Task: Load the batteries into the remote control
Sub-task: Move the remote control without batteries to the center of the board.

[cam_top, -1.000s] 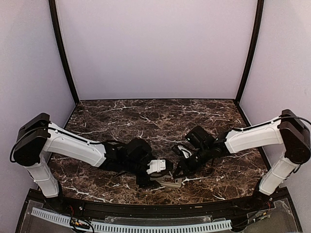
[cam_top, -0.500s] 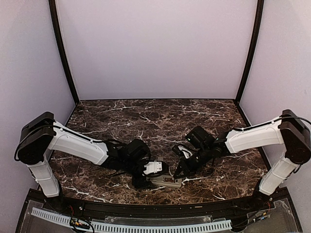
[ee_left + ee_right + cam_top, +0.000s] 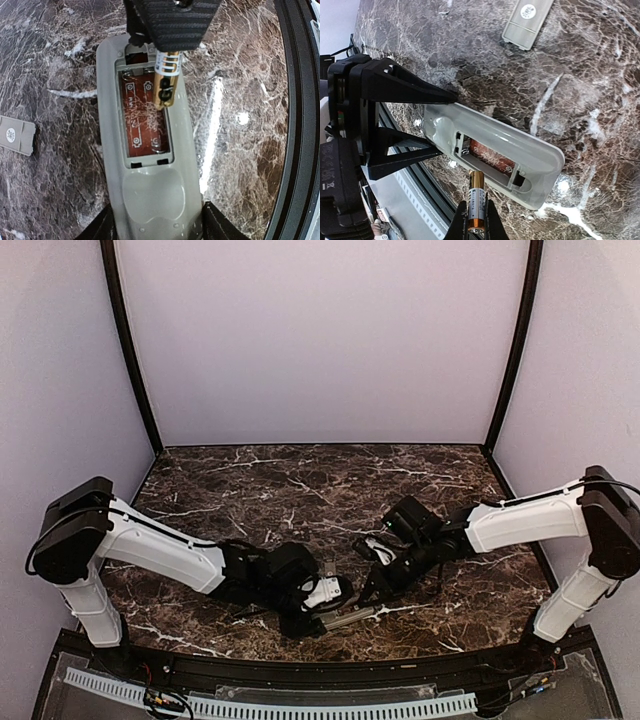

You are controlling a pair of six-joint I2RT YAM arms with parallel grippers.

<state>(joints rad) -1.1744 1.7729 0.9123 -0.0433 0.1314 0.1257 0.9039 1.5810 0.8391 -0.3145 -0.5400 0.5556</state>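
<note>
Behind the remote control point(image 3: 150, 200), a little apart from it, a small grey cover point(image 3: 15, 135) lay flat on the tabletop point(image 3: 60, 60). The left gripper point(image 3: 160, 226) stood at the solid end of the remote control, with one finger beside each long edge, very near or touching. I could not tell whether it really clamped the body. The remote control lay with its back side up. Its open compartment point(image 3: 145, 120) showed a bare reddish-brown floor with metal contacts and no battery inside. In the left wrist view, one golden battery point(image 3: 166, 82) hung tilted over the right slot of that compartment, at the end of the remote control far from the left gripper. Its free end pointed down, and it was not clear if it touched the floor. The right gripper point(image 3: 476, 222) was closed firmly on the other end of this battery.

I judged that the step in hand was to seat this first battery. To do it well, the left gripper should keep the remote control from sliding. The right gripper should hold the battery in line with the slot, push its end against the contact, lay it flat, and let go only when it sits fully inside. The polarity marks were too small to read.
</note>
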